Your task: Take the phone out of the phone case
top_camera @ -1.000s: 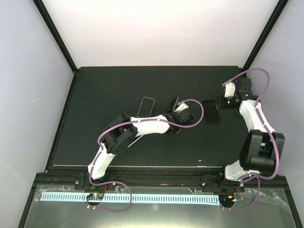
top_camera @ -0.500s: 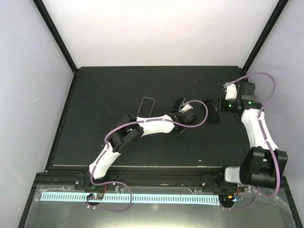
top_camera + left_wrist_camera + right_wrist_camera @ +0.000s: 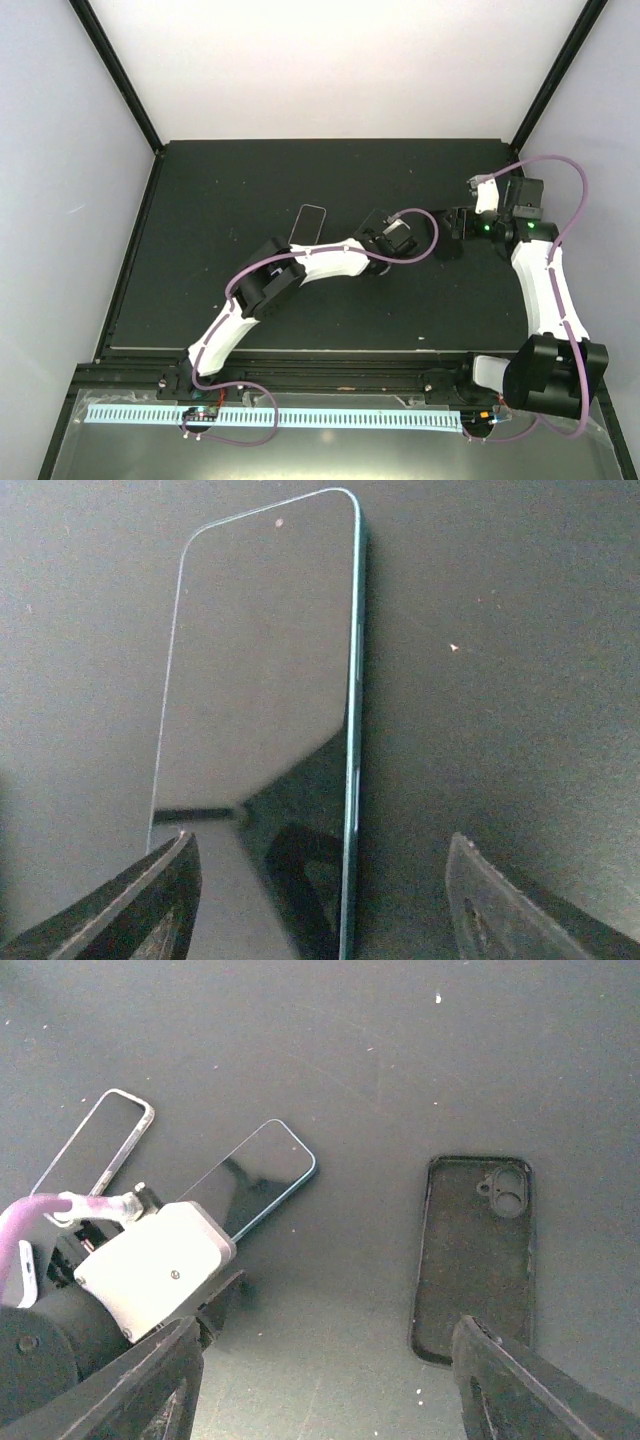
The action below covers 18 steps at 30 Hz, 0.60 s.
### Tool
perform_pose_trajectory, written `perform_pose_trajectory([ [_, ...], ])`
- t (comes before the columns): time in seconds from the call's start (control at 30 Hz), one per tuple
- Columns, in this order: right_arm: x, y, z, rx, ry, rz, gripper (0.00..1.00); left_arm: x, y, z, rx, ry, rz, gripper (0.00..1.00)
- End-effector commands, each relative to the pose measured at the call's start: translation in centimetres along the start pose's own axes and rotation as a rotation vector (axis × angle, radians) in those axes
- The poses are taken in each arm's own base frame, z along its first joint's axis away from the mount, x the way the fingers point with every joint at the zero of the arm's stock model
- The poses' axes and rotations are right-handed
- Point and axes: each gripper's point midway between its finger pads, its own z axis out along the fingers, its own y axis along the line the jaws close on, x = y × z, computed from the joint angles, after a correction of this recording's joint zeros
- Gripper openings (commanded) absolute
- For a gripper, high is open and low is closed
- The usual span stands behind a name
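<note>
L gripper (image 3: 320, 850) shifts toward case (image 3: 475, 1255), jaws released above bare phone (image 3: 260, 680). R gripper (image 3: 325, 1330) pulls back from case, jaws spread, empty; task looks done.

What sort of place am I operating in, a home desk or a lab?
Probably a lab robot cell: a black table boxed in by plain white walls and black frame posts, holding two phones and an empty black case.

Black table (image 3: 350, 1040): phone (image 3: 262, 1172) lying flat, white-rimmed second phone near, empty black case (image 3: 472, 1260) well apart.
</note>
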Motion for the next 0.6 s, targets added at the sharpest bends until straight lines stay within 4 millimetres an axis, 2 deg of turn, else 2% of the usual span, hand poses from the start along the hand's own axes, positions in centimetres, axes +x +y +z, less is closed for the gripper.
perform_pose_trajectory([
  [0.0,-0.5,1.6,-1.7,-0.046,-0.036,-0.051,0.69,-1.3,1.1,-2.9,0.105,-0.007,-0.058,0.76],
  [0.07,-0.4,2.4,-2.2,-0.073,-0.063,-0.081,0.71,-2.0,3.2,-5.3,0.132,-0.052,-0.123,0.85],
  [0.13,0.0,3.3,-2.6,-0.107,-0.077,-0.110,0.73,-1.6,5.0,-6.8,0.168,-0.065,-0.186,0.93],
  [0.17,0.4,3.7,-2.6,-0.128,-0.081,-0.120,0.75,-0.9,5.9,-7.1,0.182,-0.051,-0.215,0.98],
  [0.23,1.3,4.5,-2.6,-0.168,-0.094,-0.140,0.77,0.5,7.9,-7.6,0.208,-0.012,-0.275,0.99],
  [0.3,2.1,5.1,-2.6,-0.197,-0.109,-0.156,0.80,2.2,9.8,-7.3,0.231,0.032,-0.326,0.99],
  [0.43,1.9,5.8,-3.4,-0.213,-0.149,-0.182,0.86,5.5,13.3,-5.2,0.225,0.155,-0.377,0.99],
  [0.57,2.0,6.2,-3.5,-0.235,-0.154,-0.183,0.86,7.3,15.6,-2.9,0.218,0.258,-0.401,0.99],
])
